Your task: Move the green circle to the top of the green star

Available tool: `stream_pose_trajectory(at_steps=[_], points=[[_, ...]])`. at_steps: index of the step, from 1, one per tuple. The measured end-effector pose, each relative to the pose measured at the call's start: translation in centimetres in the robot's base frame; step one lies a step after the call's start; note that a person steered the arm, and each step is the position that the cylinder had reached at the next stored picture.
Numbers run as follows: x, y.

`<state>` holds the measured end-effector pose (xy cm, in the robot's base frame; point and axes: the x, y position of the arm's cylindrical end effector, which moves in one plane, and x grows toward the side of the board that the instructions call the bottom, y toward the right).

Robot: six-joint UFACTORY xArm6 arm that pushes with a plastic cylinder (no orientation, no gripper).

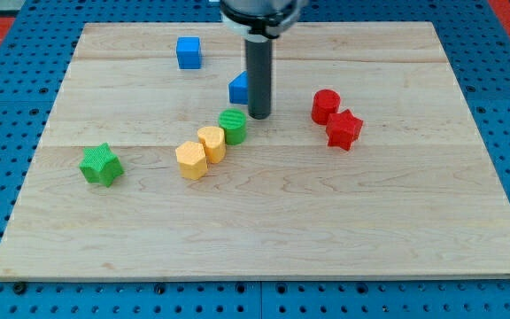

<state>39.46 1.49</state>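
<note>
Camera view: my tip (259, 116), no pincer, stands just right of the green circle (233, 126).

On the wooden board (370, 230) sit a blue cube (189, 52) near the view's top, a partly hidden blue block (238, 89) (shape unclear), touching yellow pieces (200, 151), and a red cylinder (325, 105) touching a red star (344, 129).

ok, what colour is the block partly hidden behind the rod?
Blue, at the rod's left edge, just above my tip. Only the camera view shows it.
</note>
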Motion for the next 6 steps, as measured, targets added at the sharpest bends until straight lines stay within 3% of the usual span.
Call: stream_pose_trajectory(at_steps=[1,4,5,6], points=[[2.9,1.8],[-2.1,-14.3],[-1.8,-15.7],[2.1,-19.1]])
